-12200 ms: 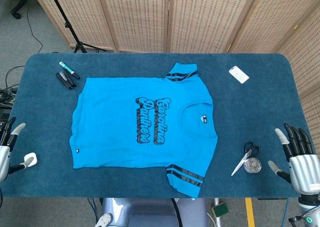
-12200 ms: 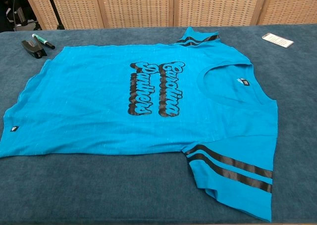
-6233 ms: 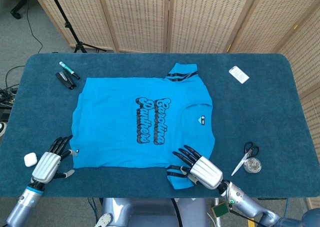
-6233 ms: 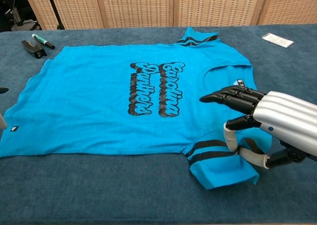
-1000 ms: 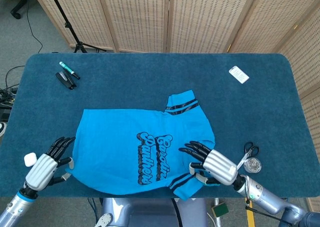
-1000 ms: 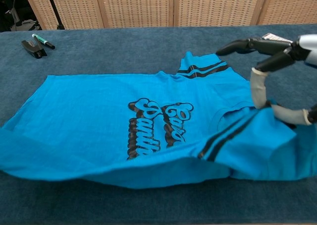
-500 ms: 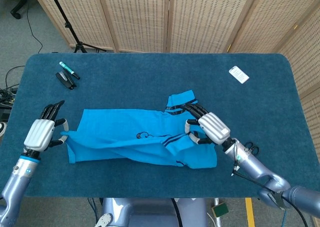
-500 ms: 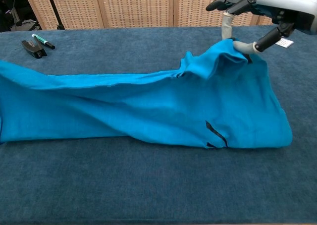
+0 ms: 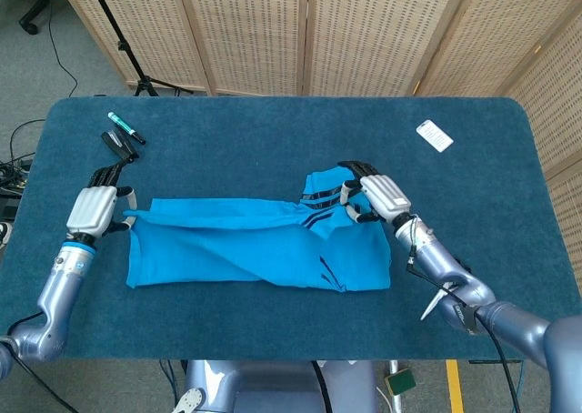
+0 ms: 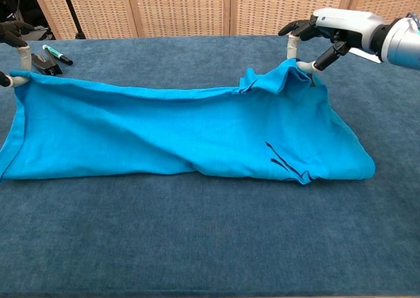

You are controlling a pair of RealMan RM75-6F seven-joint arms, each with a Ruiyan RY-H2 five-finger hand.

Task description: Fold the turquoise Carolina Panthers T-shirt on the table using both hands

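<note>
The turquoise T-shirt (image 9: 255,245) lies folded in half lengthwise across the middle of the blue table (image 9: 273,131), plain back side up, logo hidden. One striped sleeve (image 9: 320,195) peeks out at the far edge. My left hand (image 9: 94,207) pinches the hem corner at the shirt's far left, and only its fingers (image 10: 12,30) show at the chest view's edge. My right hand (image 9: 380,195) pinches the bunched shoulder edge at the far right. In the chest view the T-shirt (image 10: 184,137) rises slightly toward the right hand (image 10: 335,25).
A green marker (image 9: 125,127) and a black stapler (image 9: 116,143) lie just beyond my left hand. A white card (image 9: 435,135) sits at the far right. Wicker screens and a tripod leg (image 9: 118,40) stand behind the table.
Both hands carried the shirt's near edge over to the far side, folding it in half. Since half a second ago they have moved farther away and lowered the cloth flatter.
</note>
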